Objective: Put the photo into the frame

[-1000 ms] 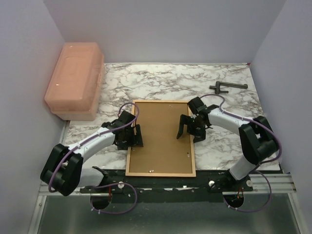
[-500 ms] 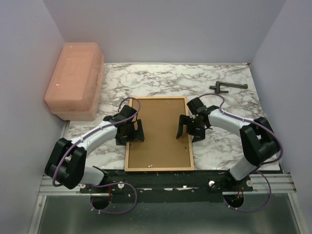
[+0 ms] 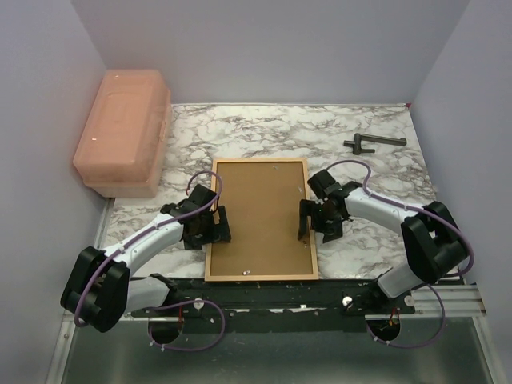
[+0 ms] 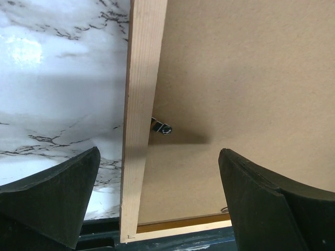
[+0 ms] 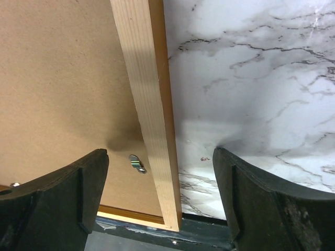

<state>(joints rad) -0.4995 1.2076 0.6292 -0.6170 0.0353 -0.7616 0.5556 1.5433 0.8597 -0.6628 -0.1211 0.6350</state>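
The frame [image 3: 211,240] lies face down on the marble table, with the plain brown backing board [image 3: 260,216] filling it. The photo is hidden. My left gripper [image 3: 210,226] is open and straddles the frame's left rail [image 4: 141,104], one finger over the marble and one over the board [image 4: 241,78]. My right gripper [image 3: 308,226] is open and straddles the right rail [image 5: 144,104] in the same way. A small metal turn clip [image 4: 162,127] sits by the left rail, and another clip [image 5: 137,163] sits by the right rail. Both grippers hold nothing.
A pink plastic box [image 3: 124,128] stands at the back left. A black tool [image 3: 372,143] lies at the back right. The frame's near end reaches the dark rail [image 3: 264,300] at the table's front edge.
The frame has shifted slightly away and to the left and lies squarer. My left gripper moved left to the left rail. My right gripper moved out from over the board to the right rail.
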